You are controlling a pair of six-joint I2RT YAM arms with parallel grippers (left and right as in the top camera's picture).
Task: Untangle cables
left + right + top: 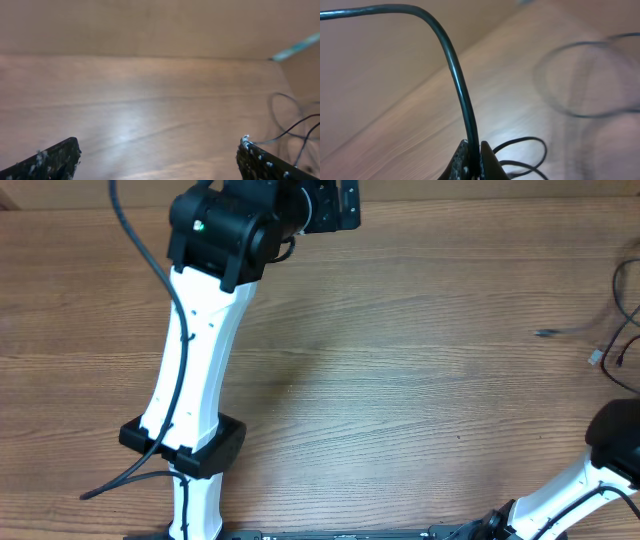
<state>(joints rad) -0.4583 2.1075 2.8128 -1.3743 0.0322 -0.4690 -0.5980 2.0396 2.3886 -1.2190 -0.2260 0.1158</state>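
Nearest the right wrist lens, a black cable (456,75) stands pinched between the clamped fingers of the right gripper (474,161) and arches up and away, while the other cables (622,300) lie in loose loops on the table (400,380) at the right side of the overhead view. The left gripper (160,150) hangs with its jaws spread wide and holding nothing, over bare wood well apart from them. I judge the step in hand to be drawing one strand clear of the loops, and the next move calls for a quick pull away from them; no brand, label or writing can be read
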